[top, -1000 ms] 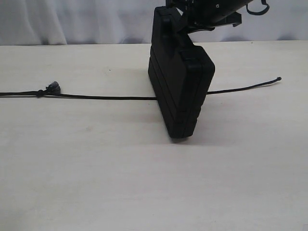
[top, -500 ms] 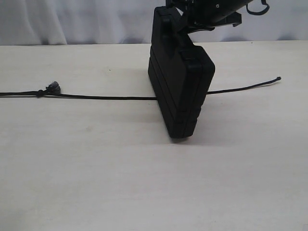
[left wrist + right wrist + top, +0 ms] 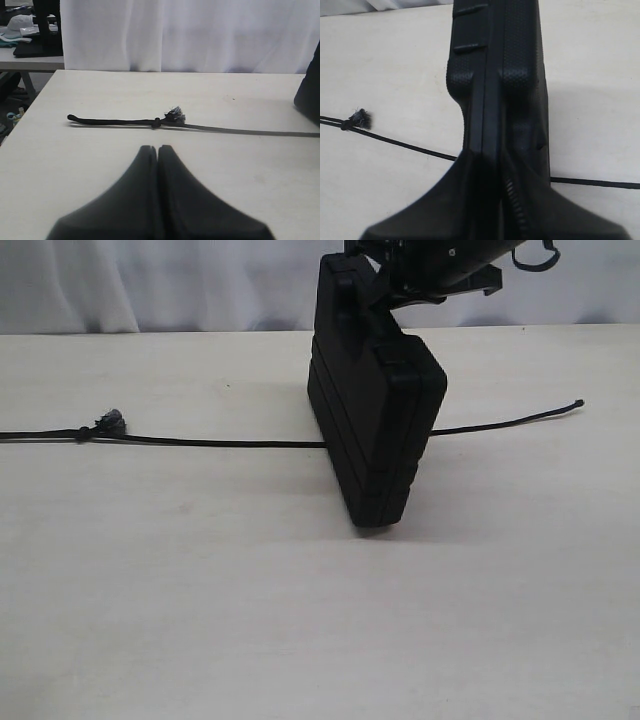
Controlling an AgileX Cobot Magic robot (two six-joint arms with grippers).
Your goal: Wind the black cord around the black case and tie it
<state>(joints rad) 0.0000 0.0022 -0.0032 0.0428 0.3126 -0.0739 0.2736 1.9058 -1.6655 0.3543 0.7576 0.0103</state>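
The black case (image 3: 375, 430) stands on edge, upright over the middle of the table, with my right gripper (image 3: 385, 285) shut on its upper handle end. The right wrist view looks down the case's narrow edge (image 3: 495, 75), its fingers (image 3: 470, 200) clamped on either side. The black cord (image 3: 220, 443) lies in one straight line across the table and is hidden where it passes the case. Its frayed knot (image 3: 108, 420) lies far left, its plain end (image 3: 579, 403) far right. My left gripper (image 3: 157, 148) is shut and empty, held above the table well back from the knot (image 3: 175, 115) and the loop (image 3: 110, 120).
A white curtain (image 3: 150, 285) hangs behind the table's far edge. In the left wrist view the table's side edge (image 3: 30, 110) drops off beside the loop, and a second table (image 3: 30, 47) with clutter stands beyond it.
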